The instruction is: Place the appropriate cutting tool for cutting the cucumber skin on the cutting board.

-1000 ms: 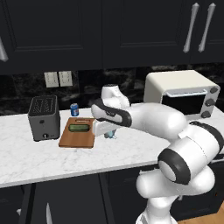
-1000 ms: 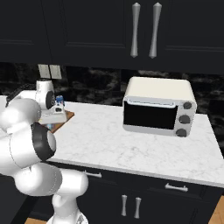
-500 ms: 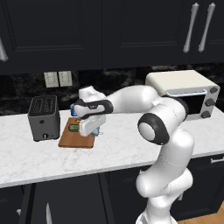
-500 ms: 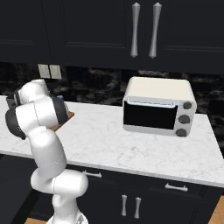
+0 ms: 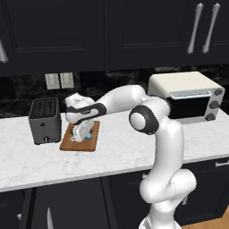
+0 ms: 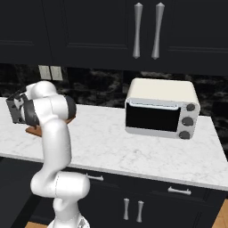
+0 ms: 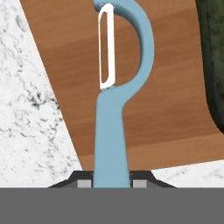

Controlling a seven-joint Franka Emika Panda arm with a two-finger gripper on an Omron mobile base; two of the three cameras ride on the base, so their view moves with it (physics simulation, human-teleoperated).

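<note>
- gripper (image 5: 81, 133) low over the cutting board (image 5: 71, 144), arm stretched left across the bench (image 5: 112, 154) in the left base view.
- hand view: gripper (image 7: 111, 183) pinching the light-blue handle of the peeler (image 7: 114, 105); the handle runs up from between the two dark tips.
- peeler's loop head and pale blade lie over the brown cutting board (image 7: 170, 87); cannot tell whether it touches the wood.
- cucumber (image 7: 213, 57), dark green, on the board at the right edge of the hand view, apart from the peeler.
- toaster (image 5: 44, 120) just left of the board; toaster oven (image 5: 185, 96) well to the right.
</note>
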